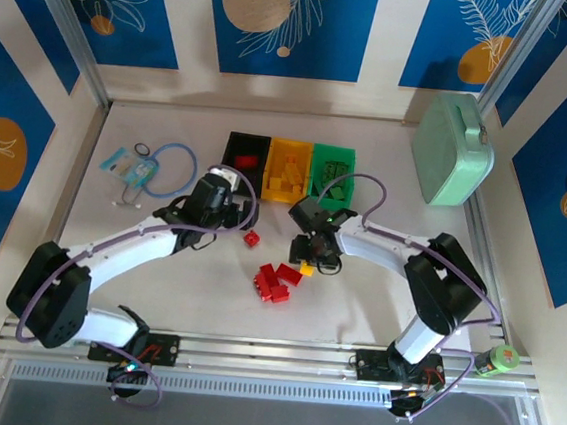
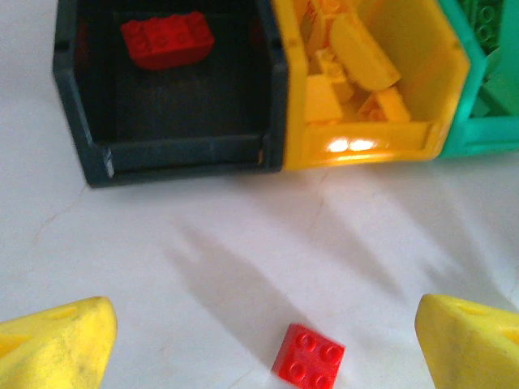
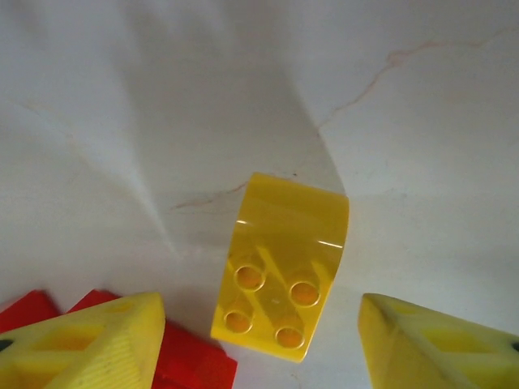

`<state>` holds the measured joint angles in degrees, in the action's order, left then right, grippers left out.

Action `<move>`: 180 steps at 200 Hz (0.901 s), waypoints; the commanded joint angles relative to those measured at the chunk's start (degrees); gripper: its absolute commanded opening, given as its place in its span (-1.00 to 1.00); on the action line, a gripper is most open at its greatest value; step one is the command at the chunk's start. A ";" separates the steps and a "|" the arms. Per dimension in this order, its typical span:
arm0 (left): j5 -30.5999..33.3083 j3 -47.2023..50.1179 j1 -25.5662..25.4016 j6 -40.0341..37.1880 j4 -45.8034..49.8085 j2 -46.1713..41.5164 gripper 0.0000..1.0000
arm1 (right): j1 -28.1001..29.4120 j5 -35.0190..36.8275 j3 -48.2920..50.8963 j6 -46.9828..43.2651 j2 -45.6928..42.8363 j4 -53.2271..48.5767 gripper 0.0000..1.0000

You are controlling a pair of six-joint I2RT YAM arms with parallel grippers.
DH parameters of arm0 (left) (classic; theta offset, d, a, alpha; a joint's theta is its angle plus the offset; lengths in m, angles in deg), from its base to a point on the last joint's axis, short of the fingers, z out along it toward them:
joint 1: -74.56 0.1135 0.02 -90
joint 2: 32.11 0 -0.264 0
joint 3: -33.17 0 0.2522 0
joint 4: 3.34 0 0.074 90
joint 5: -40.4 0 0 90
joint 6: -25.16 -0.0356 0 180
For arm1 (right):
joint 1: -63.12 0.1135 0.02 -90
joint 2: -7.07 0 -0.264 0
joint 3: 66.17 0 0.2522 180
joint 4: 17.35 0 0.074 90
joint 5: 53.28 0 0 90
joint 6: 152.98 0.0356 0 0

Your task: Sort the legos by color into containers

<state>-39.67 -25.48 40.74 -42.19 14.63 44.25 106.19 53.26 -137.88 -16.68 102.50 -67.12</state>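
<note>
The three containers stand in a row at the back: black bin (image 1: 246, 154), yellow bin (image 1: 288, 168) and green bin (image 1: 333, 167). In the left wrist view the black bin (image 2: 89, 121) holds one red lego (image 2: 167, 39), and the yellow bin (image 2: 365, 146) holds several yellow ones. My left gripper (image 2: 263, 344) is open above a red square lego (image 2: 308, 356) lying on the table in front of the bins. My right gripper (image 3: 263, 340) is open, its fingers either side of a yellow curved lego (image 3: 284, 271) with gaps on both sides. Red legos (image 3: 195, 365) lie by its left finger.
A cluster of red legos (image 1: 279, 280) lies mid-table beside the right gripper (image 1: 311, 255). A pale mint case (image 1: 453, 149) stands at the back right. A blue cable loop and a packet (image 1: 147, 169) lie at the back left. The green bin (image 2: 478, 134) holds green pieces.
</note>
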 commanded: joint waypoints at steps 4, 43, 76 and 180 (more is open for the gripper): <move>2.36 3.27 1.00 1.47 -0.74 -3.54 0.89 | 0.41 1.46 -1.87 2.85 2.71 -3.63 0.25; 3.07 7.05 1.57 2.26 -0.17 -6.90 0.88 | 0.95 1.55 -4.10 2.34 5.00 -4.19 -0.05; 4.14 9.61 1.81 2.52 1.16 -10.40 0.89 | 1.01 3.26 -8.14 0.98 5.05 -6.37 -0.31; 0.91 17.35 2.21 7.45 9.93 -27.33 0.88 | -5.66 3.85 -38.44 -11.28 15.80 -14.18 -0.33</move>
<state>-36.28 -9.74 42.31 -36.66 20.38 20.16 102.41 57.74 -169.75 -23.65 114.37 -77.61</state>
